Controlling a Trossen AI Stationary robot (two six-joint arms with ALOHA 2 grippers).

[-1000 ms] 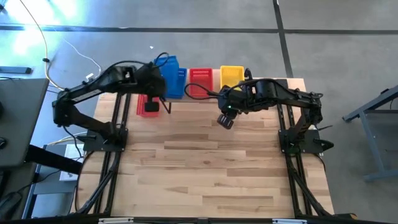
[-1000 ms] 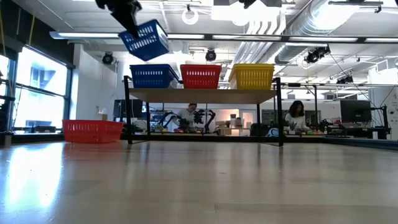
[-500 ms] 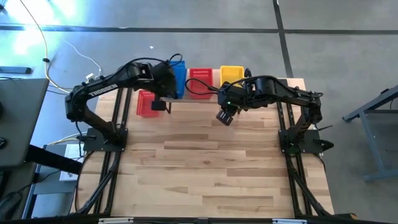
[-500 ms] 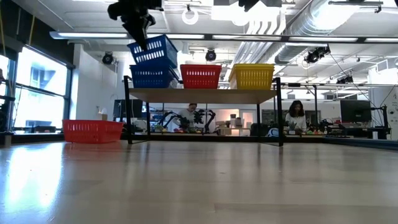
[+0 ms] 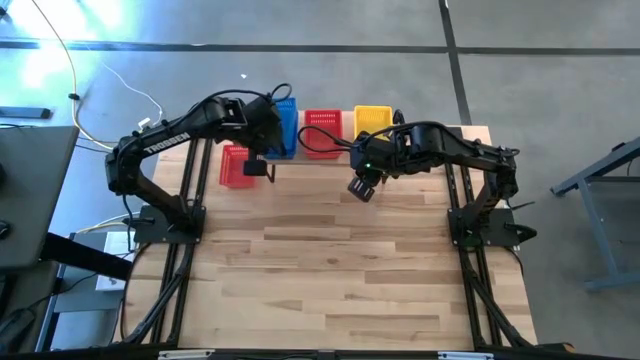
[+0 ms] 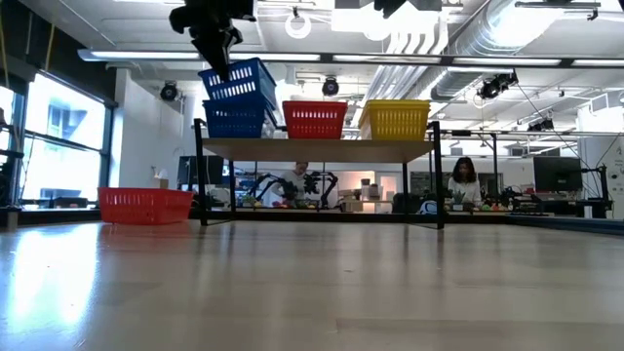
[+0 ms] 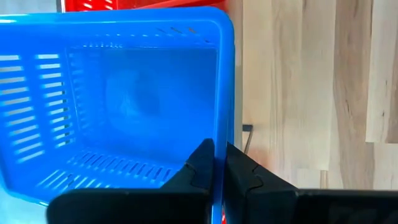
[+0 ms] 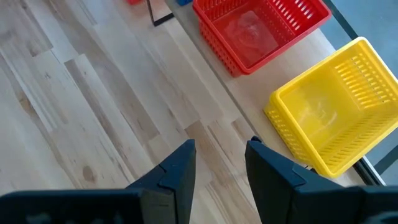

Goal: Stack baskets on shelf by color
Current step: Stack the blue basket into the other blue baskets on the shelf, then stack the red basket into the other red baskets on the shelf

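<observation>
A blue basket hangs tilted over another blue basket at the left end of the shelf. My left gripper is shut on the upper one. Its lower end seems to rest on the basket beneath. A red basket and a yellow basket also stand on the shelf. Another red basket sits on the table left of the shelf. My right gripper hovers open above the table in front of the shelf, holding nothing. My left gripper pinches the blue basket's side wall at its rim, one finger inside the basket and one outside. The fingers slant down from the table's left. The basket is tilted, its held side high and its opposite end low on the blue basket below.
The red basket and the yellow basket stand close ahead of my right gripper. Bare wood tabletop stretches toward the near edge. In the room beyond, people sit at benches.
My left gripper has carried the blue basket toward the shelf and a little down. The basket hung clear above the blue one on the shelf. Now it sits tilted right over it, with its low end down on it.
</observation>
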